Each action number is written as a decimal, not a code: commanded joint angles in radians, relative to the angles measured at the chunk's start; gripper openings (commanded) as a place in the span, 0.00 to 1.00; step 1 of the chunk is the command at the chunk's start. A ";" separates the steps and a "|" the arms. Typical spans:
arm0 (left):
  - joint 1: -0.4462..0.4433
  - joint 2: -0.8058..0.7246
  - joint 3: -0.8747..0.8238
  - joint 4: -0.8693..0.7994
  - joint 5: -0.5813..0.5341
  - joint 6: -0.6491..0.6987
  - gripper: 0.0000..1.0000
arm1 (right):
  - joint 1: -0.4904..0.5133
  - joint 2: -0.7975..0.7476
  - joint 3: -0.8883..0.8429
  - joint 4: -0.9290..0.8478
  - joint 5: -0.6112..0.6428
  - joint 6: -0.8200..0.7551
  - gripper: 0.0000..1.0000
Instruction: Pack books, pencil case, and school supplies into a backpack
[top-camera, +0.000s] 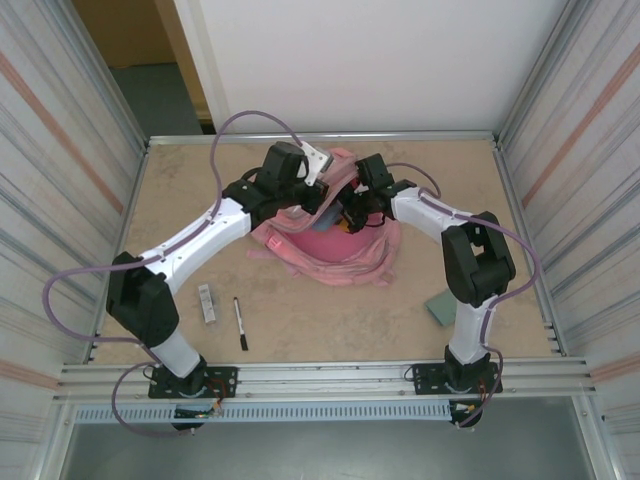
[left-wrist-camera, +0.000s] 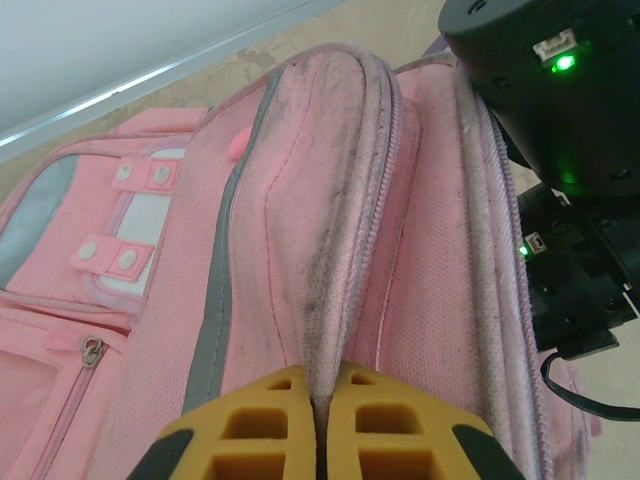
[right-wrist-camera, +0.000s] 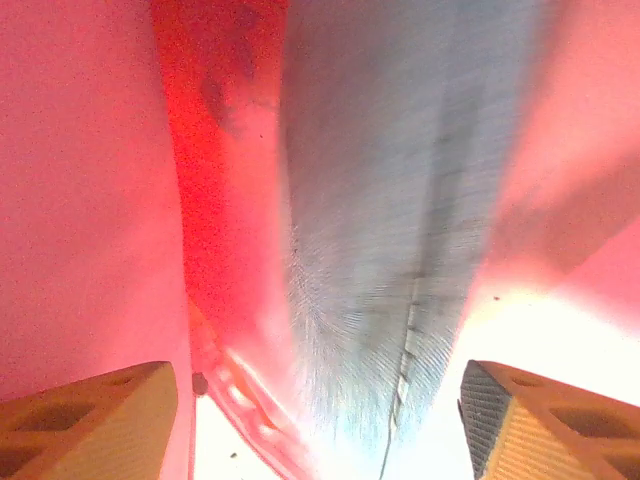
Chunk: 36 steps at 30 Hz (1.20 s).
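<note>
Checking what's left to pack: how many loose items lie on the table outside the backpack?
3: bar and pen at the near left, grey-green piece at the near right. More may hide under the backpack.

The left gripper (top-camera: 322, 192) holds up the edge of the pink backpack (top-camera: 330, 258) while the right gripper reaches inside. To the near left of the left fingers, a pale bar (top-camera: 207, 302) and black pen (top-camera: 240, 324) lie on the table (top-camera: 320, 330). A grey-green flat piece (top-camera: 440, 308) lies to the near right of the right fingers.
</note>
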 joint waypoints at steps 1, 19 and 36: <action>0.012 -0.088 -0.004 0.120 0.045 -0.023 0.00 | -0.011 -0.012 -0.027 -0.019 -0.046 -0.032 0.75; 0.022 -0.105 -0.017 0.131 0.113 -0.042 0.00 | 0.025 0.050 -0.091 0.151 -0.025 -0.003 0.46; 0.042 -0.088 0.039 0.139 0.150 -0.056 0.00 | 0.130 0.206 -0.041 0.556 0.119 0.329 0.26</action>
